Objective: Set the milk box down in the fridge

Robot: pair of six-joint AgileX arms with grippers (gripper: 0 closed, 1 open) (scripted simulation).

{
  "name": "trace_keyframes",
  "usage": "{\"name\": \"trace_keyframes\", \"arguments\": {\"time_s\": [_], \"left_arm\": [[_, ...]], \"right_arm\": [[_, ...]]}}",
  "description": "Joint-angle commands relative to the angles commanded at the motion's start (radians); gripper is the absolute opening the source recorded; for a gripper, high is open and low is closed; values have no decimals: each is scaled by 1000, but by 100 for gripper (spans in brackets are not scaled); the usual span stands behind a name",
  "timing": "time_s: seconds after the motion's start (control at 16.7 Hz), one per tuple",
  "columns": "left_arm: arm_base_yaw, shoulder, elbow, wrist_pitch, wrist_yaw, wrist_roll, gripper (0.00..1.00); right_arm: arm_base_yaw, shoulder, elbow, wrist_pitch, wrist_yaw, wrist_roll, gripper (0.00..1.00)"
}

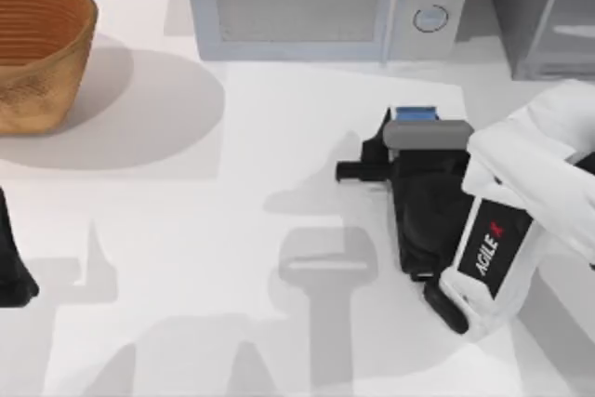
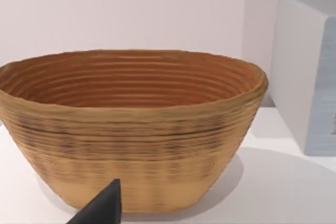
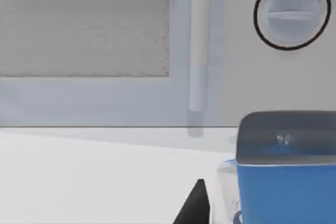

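My right gripper holds the milk box (image 1: 414, 115) in front of the microwave, and from above a blue top edge of it shows past my right arm. In the right wrist view the milk box (image 3: 286, 187) is close, blue with a grey top. My right gripper (image 1: 402, 141) is closed on it. One dark fingertip (image 3: 195, 205) presses against the carton. The fridge (image 1: 548, 11), silver-grey, is at the table's back right corner.
A light-grey microwave (image 1: 325, 2) with two round knobs fills the back middle. A woven basket (image 1: 37, 44) sits at the back left, also close in the left wrist view (image 2: 131, 129). My left gripper (image 1: 11, 271) is parked at the left edge.
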Motion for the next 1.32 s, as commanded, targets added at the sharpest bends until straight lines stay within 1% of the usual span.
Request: {"name": "trace_keyframes", "arguments": {"time_s": [0.12, 0.18, 0.78, 0.96, 1.32], "left_arm": [[0, 0, 0, 0, 0, 0, 100], [0, 0, 0, 0, 0, 0, 100], [0, 0, 0, 0, 0, 0, 100], [0, 0, 0, 0, 0, 0, 100], [0, 0, 0, 0, 0, 0, 100]], "right_arm": [[0, 0, 0, 0, 0, 0, 2], [0, 0, 0, 0, 0, 0, 0], [2, -17, -2, -14, 0, 1, 0], [2, -116, -13, -104, -3, 1, 0], [2, -437, -45, -389, -4, 4, 0]]}}
